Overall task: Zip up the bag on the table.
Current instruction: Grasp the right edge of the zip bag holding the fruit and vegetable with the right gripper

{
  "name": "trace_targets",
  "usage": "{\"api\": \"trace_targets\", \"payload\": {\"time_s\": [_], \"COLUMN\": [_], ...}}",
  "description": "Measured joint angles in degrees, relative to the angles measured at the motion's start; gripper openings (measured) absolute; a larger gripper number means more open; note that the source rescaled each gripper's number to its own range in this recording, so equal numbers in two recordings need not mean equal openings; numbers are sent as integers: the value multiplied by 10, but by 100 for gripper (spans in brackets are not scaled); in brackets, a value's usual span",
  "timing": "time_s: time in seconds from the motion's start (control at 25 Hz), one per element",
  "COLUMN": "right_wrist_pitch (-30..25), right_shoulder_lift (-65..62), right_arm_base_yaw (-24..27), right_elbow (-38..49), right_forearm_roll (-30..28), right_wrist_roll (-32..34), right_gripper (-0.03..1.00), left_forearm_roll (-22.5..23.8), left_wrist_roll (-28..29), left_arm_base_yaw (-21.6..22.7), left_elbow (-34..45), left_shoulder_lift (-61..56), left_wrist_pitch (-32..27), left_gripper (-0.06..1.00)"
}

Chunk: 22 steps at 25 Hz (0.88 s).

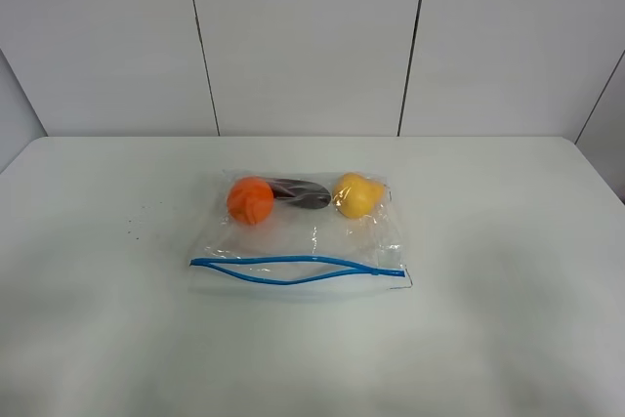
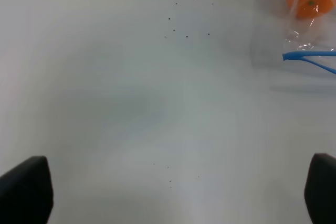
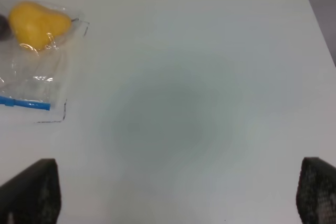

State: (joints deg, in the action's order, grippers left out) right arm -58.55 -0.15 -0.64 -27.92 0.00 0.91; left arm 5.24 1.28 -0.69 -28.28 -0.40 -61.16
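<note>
Starting on the left, the robot's left hand [image 2: 173, 190] hangs above the large plain white tabletop [image 1: 508, 319] with its two dark fingers [image 2: 26, 190] spread wide, only bare surface showing between them. A scatter of tiny dark specks [image 1: 132, 234] dots the tabletop just left of the bag. The clear crinkly plastic zip bag [image 1: 293, 236] lies flat near the middle of the tabletop, apart from both hands. Inside it, along the far edge, sit three things in a row: a round orange item [image 1: 251, 200] on the left, a dark purple oblong item [image 1: 303, 192] in the middle, touching the orange one, and a rounded yellow item [image 1: 356, 194] on the right. Along the bag's near edge runs the blue zipper strip [image 1: 293, 271]; its two tracks bow apart through the middle and come together towards the right end, so the mouth stands partly open. Further right, the right hand [image 3: 173, 190] hovers over bare tabletop beside the bag's yellow-item end, its dark fingers [image 3: 29, 190] likewise held wide apart and gripping nothing. Behind the tabletop stands a white panelled wall [image 1: 303, 36] with thin dark seams.
</note>
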Motion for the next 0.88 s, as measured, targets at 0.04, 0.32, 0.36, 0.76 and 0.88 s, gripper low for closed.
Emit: {"api": "trace_targets", "payload": {"time_s": [0.04, 0.32, 0.36, 0.76, 0.88], "right_wrist_pitch": [0, 0, 0, 0, 1], "right_shoulder_lift": [0, 0, 0, 0, 0], "right_arm_base_yaw": [0, 0, 0, 0, 0], "right_elbow": [0, 0, 0, 0, 0], "right_forearm_roll": [0, 0, 0, 0, 0], "right_wrist_roll": [0, 0, 0, 0, -9], "right_gripper": [100, 100, 100, 100, 100], "left_forearm_roll": [0, 0, 0, 0, 0], "left_wrist_roll": [0, 0, 0, 0, 0], "left_arm_base_yaw": [0, 0, 0, 0, 0], "left_elbow": [0, 0, 0, 0, 0], "left_shoulder_lift": [0, 0, 0, 0, 0], "left_wrist_pitch": [0, 0, 0, 0, 0], "left_gripper": [100, 100, 100, 100, 100]}}
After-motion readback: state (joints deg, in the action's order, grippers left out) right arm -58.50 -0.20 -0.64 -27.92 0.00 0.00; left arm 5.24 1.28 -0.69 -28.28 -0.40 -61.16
